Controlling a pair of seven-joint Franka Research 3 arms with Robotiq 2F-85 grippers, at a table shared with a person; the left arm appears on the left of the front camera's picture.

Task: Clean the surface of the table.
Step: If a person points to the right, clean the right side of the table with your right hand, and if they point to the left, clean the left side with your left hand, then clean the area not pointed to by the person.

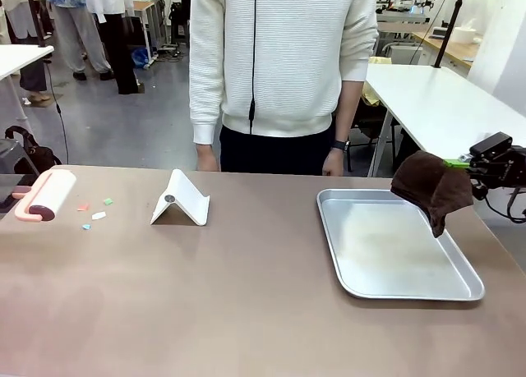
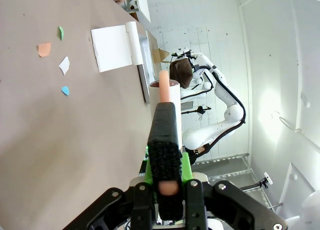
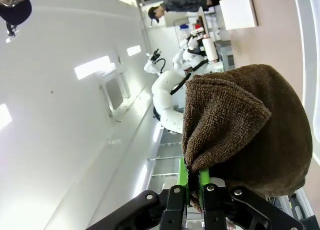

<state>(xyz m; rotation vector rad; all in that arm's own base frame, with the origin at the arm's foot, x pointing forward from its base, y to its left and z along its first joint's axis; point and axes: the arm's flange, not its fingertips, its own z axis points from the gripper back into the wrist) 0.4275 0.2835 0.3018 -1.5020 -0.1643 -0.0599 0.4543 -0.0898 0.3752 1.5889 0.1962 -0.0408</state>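
The counter (image 1: 246,311) stretches brownish and matte across the front view. Its long axis runs side to side, from the robot's left to its right, and one long edge faces the robot while the other faces the far side. A silver tray (image 1: 386,245) lies flat on its right part, with its near corner closest to the camera.

Above the tray's far right corner the right pincer (image 1: 460,163) is clamped on a dark brown cloth (image 1: 433,188), which hangs in folds with its lowest tip over the tray's right rim. The right wrist view shows the green pads (image 3: 183,172) pressed tight on a bunched edge of the cloth.

Left of the tray, level with its far rim, a white folded stand (image 1: 181,200) sits upright on the counter. Well left of the tray, coloured paper scraps (image 1: 99,215) lie scattered. Beyond them, farthest from the tray, is a lint roller (image 1: 45,195). In the left wrist view the left pincer (image 2: 165,175) is closed on the roller's peach handle.

Behind the tray's far left corner, across the counter, a person (image 1: 279,65) in a white sweater stands with both hands down at the edge.
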